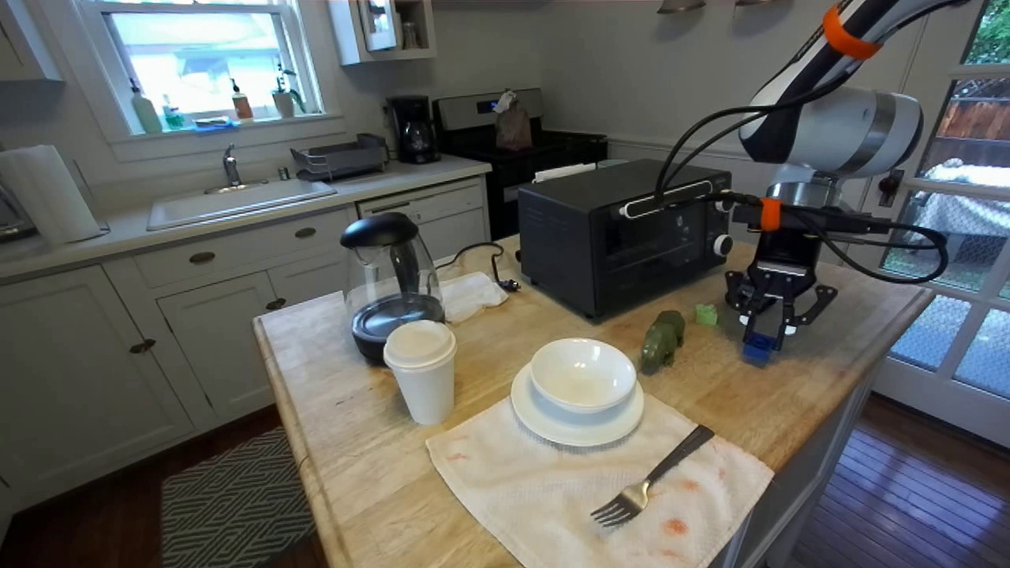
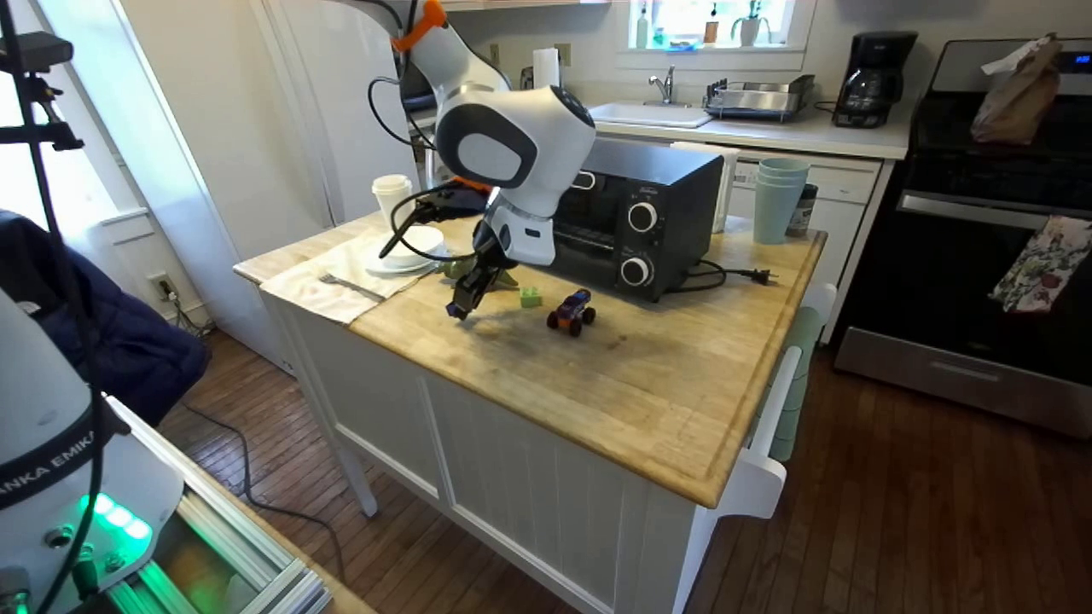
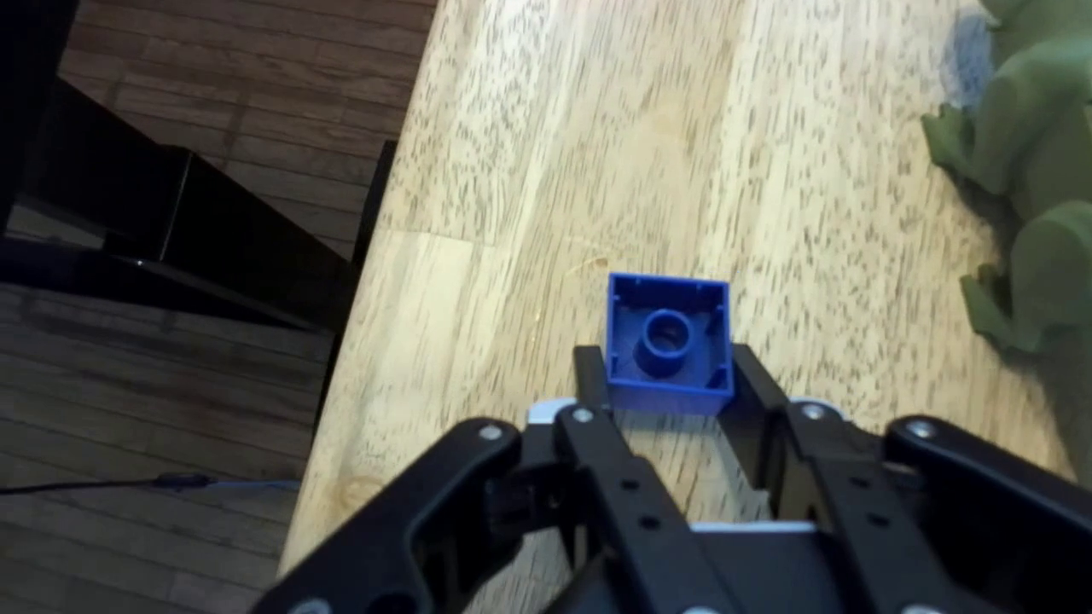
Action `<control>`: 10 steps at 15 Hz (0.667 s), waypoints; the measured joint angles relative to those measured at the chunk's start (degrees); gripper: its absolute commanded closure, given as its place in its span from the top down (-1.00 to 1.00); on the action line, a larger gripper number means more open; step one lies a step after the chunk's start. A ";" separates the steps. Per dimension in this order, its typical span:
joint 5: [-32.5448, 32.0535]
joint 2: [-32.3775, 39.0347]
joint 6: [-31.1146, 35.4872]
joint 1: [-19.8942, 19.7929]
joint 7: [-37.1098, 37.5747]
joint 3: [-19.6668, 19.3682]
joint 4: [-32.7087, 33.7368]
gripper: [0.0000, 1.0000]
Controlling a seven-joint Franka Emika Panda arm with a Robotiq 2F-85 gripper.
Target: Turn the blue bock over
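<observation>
A small dark-blue block showed at the tips of a black jointed gripper

In an exterior view, the white-and-grey robot arm hung over the pale wooden tabletop. Near the gripper stood a small light-green block, then a purple-and-orange toy truck. Beyond them rose a boxy black toaster oven. A slim grey fork lay on a cream cloth, near a round white plate. Near a far corner, a stack of pale-blue cups stood just beside a small dark jar.
</observation>
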 measured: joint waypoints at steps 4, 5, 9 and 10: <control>-7.19 -3.98 7.82 2.26 5.81 -0.24 -4.62 -0.76; -8.83 -4.76 9.88 2.70 7.10 -0.24 -5.79 -0.76; -16.02 -7.74 18.73 4.48 13.00 -0.27 -10.51 -0.76; -17.93 -8.42 20.89 4.93 14.73 -0.30 -11.69 -0.76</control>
